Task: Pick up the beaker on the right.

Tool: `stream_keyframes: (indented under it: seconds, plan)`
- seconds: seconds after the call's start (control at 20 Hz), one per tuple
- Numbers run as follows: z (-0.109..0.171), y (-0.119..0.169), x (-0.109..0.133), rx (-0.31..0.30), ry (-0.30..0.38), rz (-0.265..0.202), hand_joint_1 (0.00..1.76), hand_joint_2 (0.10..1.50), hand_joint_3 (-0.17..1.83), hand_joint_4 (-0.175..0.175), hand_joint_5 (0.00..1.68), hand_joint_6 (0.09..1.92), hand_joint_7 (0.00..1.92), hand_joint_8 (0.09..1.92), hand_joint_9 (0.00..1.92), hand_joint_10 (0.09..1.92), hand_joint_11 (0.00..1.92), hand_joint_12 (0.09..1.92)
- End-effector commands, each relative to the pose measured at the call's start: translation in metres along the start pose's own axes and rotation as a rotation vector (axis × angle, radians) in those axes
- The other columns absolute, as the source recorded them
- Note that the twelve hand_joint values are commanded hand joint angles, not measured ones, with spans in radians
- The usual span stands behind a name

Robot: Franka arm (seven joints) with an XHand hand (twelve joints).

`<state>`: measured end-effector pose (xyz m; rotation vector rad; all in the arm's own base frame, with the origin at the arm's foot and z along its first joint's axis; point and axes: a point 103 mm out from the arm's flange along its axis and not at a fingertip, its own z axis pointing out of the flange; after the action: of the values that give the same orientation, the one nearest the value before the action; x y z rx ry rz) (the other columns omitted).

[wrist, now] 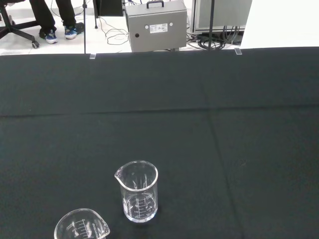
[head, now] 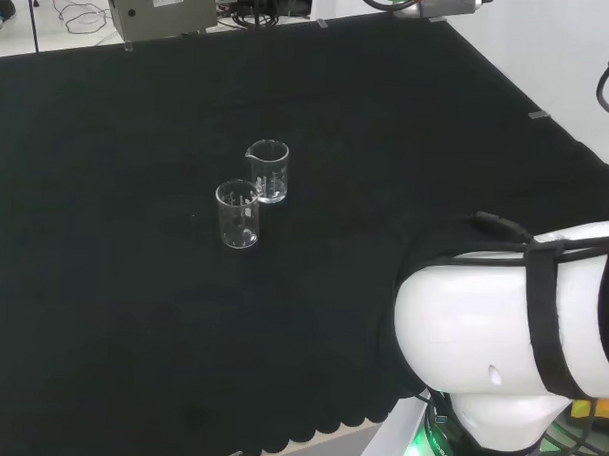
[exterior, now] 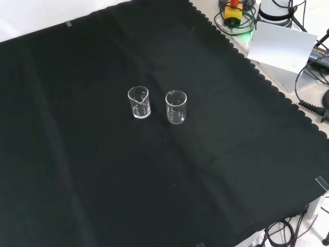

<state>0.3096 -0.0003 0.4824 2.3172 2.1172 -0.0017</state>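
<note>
From the head view, the nearest thing is the arm's own big white link (head: pixel 501 335), low at the right; no part of the hand can be made out, so whether its fingers are straight or curled cannot be told, and nothing suggests it holds anything. Beyond the link lies the black cloth (head: pixel 101 311), and on it stand two clear glass beakers, both upright and seemingly empty. The nearer beaker (head: pixel 237 214) sits a little left and forward; the farther beaker (head: pixel 267 171), with a pouring lip, stands just behind and to its right, the two very close, perhaps touching at the rims as seen from here. In the head view the farther one is the right-hand one and so is most likely the target; in the front view the order flips, and the lipped beaker (exterior: pixel 139 102) appears left of its neighbour (exterior: pixel 176 106) with a clear gap between them. The chief risk is this swap: taking right from the wrong view would send the hand to the wrong glass. Another is that the fingers reaching in could knock the neighbour over, being so near. Past the cloth's far edge sits a grey box (head: pixel 160 8) on the floor.
</note>
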Motion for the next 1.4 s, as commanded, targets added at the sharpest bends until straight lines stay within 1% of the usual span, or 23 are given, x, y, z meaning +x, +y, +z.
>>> stream_keyframes:
  seconds: [0.05,0.25,0.45,0.55,0.65,0.75,0.8,0.9,1.0,1.15,1.4]
  plan:
    - [0.004,0.003,-0.002,0.004,0.004,0.011,0.0,1.21,0.39,0.01,0.21,0.09,0.0,0.37,0.06,0.56,0.0,1.13]
    - [0.015,0.007,-0.009,0.02,0.013,0.032,0.0,1.21,0.38,0.01,0.22,0.09,0.01,0.37,0.07,0.57,0.0,1.13]
    - [0.037,0.013,-0.02,0.046,0.031,0.065,0.0,1.21,0.37,0.01,0.22,0.09,0.01,0.38,0.07,0.57,0.0,1.14]
    - [0.045,0.019,-0.025,0.055,0.041,0.071,0.0,1.21,0.37,0.01,0.23,0.09,0.01,0.38,0.08,0.57,0.0,1.14]
    - [0.051,0.025,-0.027,0.031,0.061,0.063,0.0,1.22,0.36,0.009,0.24,0.09,0.02,0.38,0.09,0.57,0.0,1.15]
    - [0.06,0.034,-0.029,0.029,0.146,0.067,0.04,1.21,0.34,0.008,0.26,0.09,0.04,0.4,0.12,0.58,0.0,1.19]
    - [0.067,0.041,-0.03,0.03,0.182,0.063,0.1,1.19,0.33,0.007,0.27,0.09,0.05,0.41,0.13,0.58,0.0,1.21]
    - [0.081,0.056,-0.029,0.034,0.201,0.047,0.22,1.15,0.3,0.004,0.29,0.09,0.07,0.42,0.16,0.59,0.0,1.25]
    - [0.094,0.072,-0.03,0.042,0.218,0.033,0.31,1.12,0.29,0.002,0.3,0.09,0.09,0.43,0.17,0.6,0.0,1.28]
    - [0.115,0.098,-0.034,0.061,0.231,0.013,0.37,1.09,0.28,0.0,0.31,0.09,0.09,0.44,0.19,0.6,0.0,1.29]
    - [0.151,0.135,-0.041,0.105,0.244,-0.002,0.4,1.05,0.27,0.0,0.31,0.09,0.09,0.44,0.19,0.6,0.0,1.3]
